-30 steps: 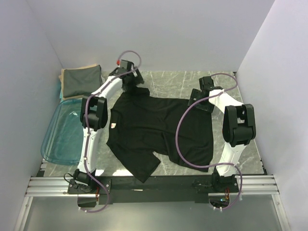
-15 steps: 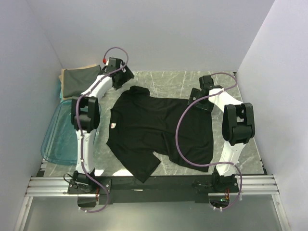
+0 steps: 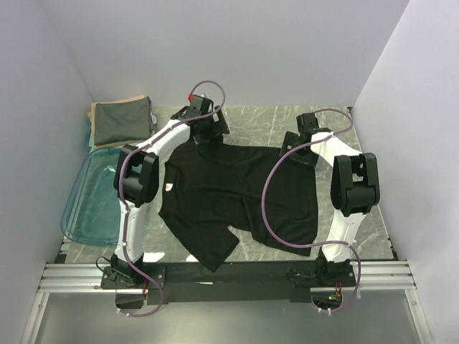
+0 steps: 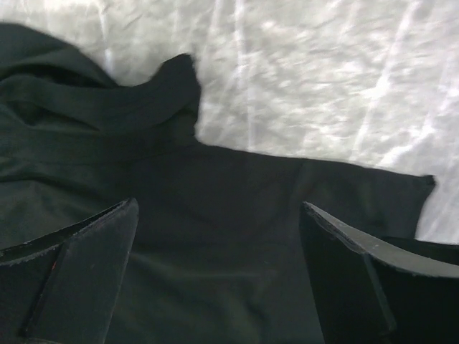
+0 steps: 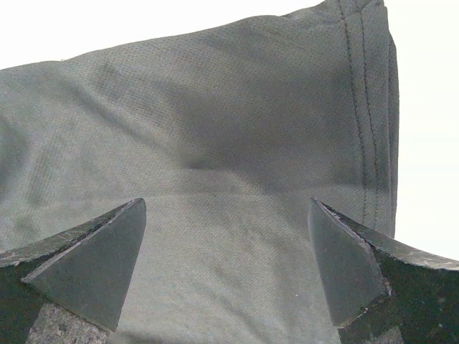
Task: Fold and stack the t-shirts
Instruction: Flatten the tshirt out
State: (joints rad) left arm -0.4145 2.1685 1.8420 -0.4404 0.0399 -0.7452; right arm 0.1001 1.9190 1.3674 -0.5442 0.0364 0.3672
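Two tools hover over the black t-shirt [image 3: 237,193] spread on the desk [image 3: 265,118], the left tool [image 3: 206,133] at its far left corner and the right tool [image 3: 296,152] at its far right corner; folded t-shirts [image 3: 120,122] sit far left. Left wrist shows fingers [image 4: 86,265] wide apart above black cloth. Right wrist shows them likewise apart over a stitched hem.

The left fingers [image 4: 79,272] swung right, over the black t-shirt [image 4: 229,208].
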